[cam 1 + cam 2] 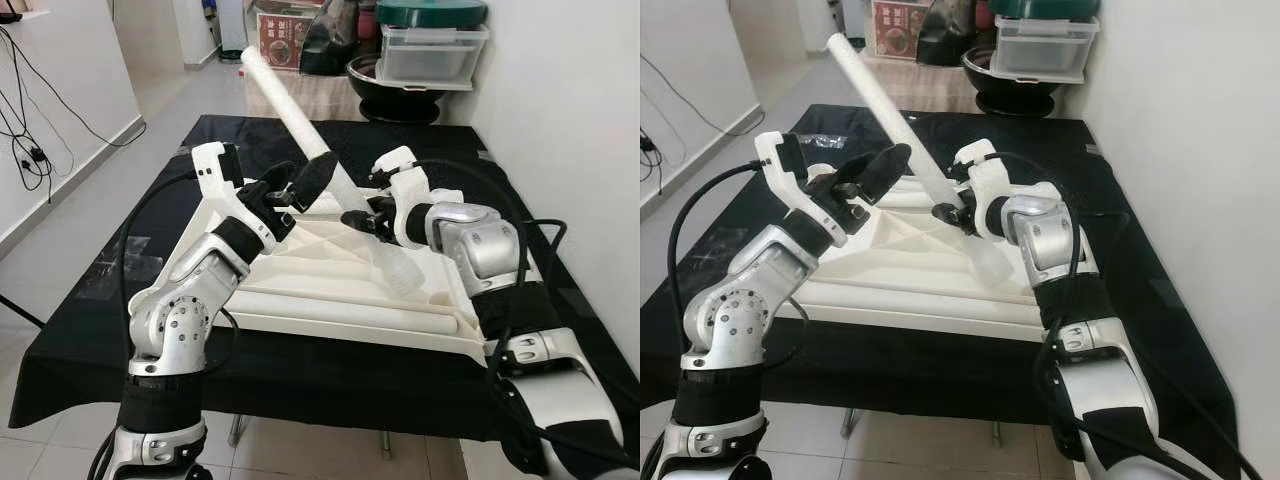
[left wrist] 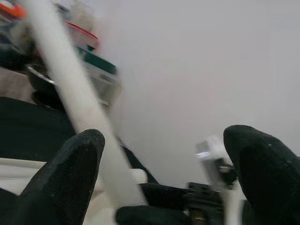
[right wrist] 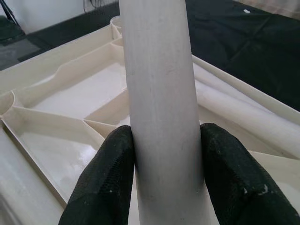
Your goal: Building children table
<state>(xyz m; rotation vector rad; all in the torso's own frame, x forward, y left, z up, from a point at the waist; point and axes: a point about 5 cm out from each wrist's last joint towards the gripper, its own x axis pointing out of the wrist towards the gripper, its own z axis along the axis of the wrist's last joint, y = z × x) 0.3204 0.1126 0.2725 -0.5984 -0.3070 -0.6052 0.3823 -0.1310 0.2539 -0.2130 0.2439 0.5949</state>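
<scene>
Left eye view: bench (image 1: 90,340) runs close along the right wall (image 1: 570,120). Right pincer (image 3: 164,173) pinches the tilted leg (image 1: 300,125) over the tabletop (image 1: 330,300); left pincer (image 1: 300,185), spread, flanks it.

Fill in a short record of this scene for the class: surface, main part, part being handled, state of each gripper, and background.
surface: black-covered table
main part: white tabletop lying underside up, ribs showing
part being handled: white table leg, tilted
right gripper: shut on the leg
left gripper: open, fingers beside the leg
spare legs: lying along the tabletop's near and far edges
background: storage boxes
</scene>
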